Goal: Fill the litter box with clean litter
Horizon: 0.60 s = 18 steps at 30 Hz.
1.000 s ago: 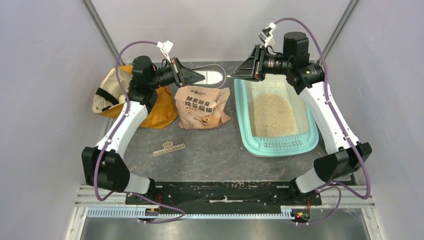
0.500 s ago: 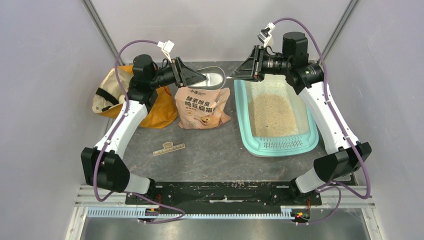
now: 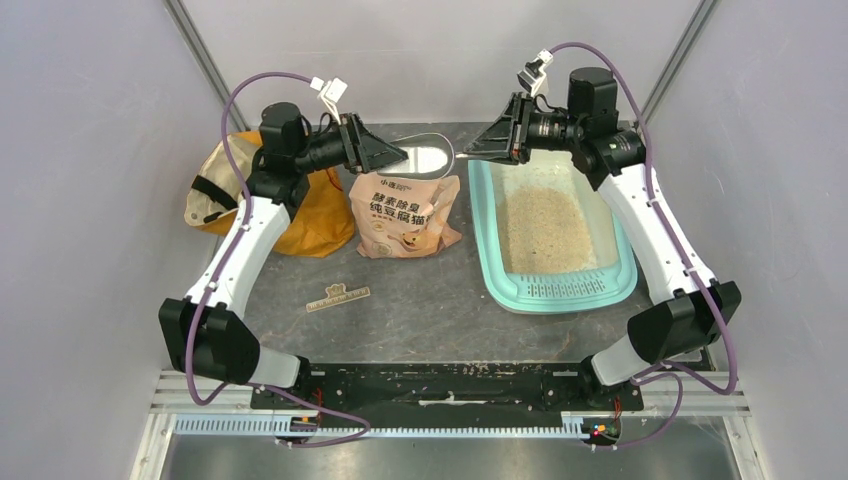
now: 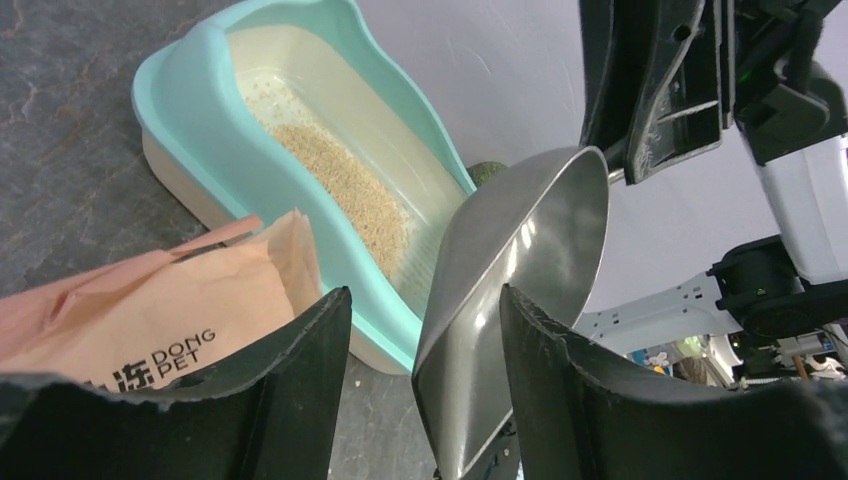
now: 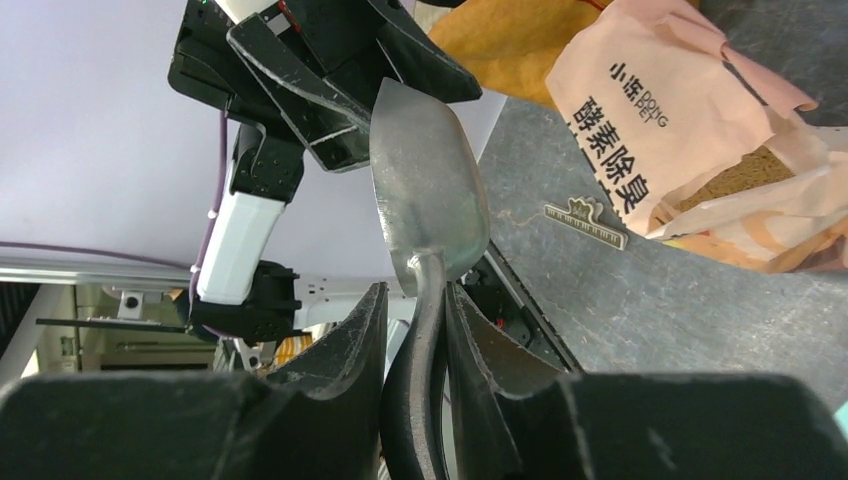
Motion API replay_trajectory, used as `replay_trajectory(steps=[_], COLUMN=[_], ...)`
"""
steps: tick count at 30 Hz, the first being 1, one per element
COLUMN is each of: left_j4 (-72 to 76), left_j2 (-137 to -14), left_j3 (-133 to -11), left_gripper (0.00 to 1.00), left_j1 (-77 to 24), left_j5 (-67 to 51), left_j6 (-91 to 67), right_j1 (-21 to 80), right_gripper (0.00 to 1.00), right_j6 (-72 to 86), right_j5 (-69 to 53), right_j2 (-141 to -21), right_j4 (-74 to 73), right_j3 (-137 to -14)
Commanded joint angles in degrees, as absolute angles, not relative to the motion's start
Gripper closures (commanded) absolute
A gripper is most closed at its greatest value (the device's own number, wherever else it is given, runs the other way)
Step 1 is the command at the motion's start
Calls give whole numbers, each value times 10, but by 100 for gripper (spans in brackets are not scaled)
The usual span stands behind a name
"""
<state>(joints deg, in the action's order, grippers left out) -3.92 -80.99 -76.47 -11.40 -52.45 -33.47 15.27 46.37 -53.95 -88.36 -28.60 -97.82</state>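
The teal litter box (image 3: 488, 240) sits at the right, with a bed of pale clean litter (image 3: 545, 230) over its middle; the left wrist view also shows the litter box (image 4: 230, 130) and the litter (image 4: 345, 185). A silver metal scoop (image 3: 425, 158) hangs in the air between the arms. My right gripper (image 3: 470, 150) is shut on its handle, and in the right wrist view the handle is pinched in the right gripper (image 5: 415, 288). My left gripper (image 4: 425, 295) is open, its fingers standing on either side of the scoop's bowl (image 4: 520, 260).
A peach-pink litter pouch (image 3: 400, 215) lies open just left of the box, under the scoop. An orange fabric bag (image 3: 310, 215) sits at the back left. A small flat clip (image 3: 338, 296) lies on the dark tabletop nearer the arm bases.
My left gripper has gone from shut to open around the scoop's bowl. The right gripper has kept the handle and stayed at about the same height.
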Motion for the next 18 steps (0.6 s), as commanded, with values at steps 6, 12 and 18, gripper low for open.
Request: replay_trajectory(steps=[6, 12, 18], left_j4=[69, 4, -49], left_j2=[-817, -809, -806], left_j3=[-762, -780, -788], left_gripper=[98, 98, 98], left_j1=[-106, -95, -95], left_j5=[-552, -562, -560], left_j6=[-435, -373, -342], right_j1=[153, 140, 139], right_gripper=[66, 63, 55], right_j6=[502, 474, 467], right_j5=[-602, -600, -613], right_j2=[-877, -866, -869], right_j4=[-210, -245, -256], right_j3=[-970, -963, -967])
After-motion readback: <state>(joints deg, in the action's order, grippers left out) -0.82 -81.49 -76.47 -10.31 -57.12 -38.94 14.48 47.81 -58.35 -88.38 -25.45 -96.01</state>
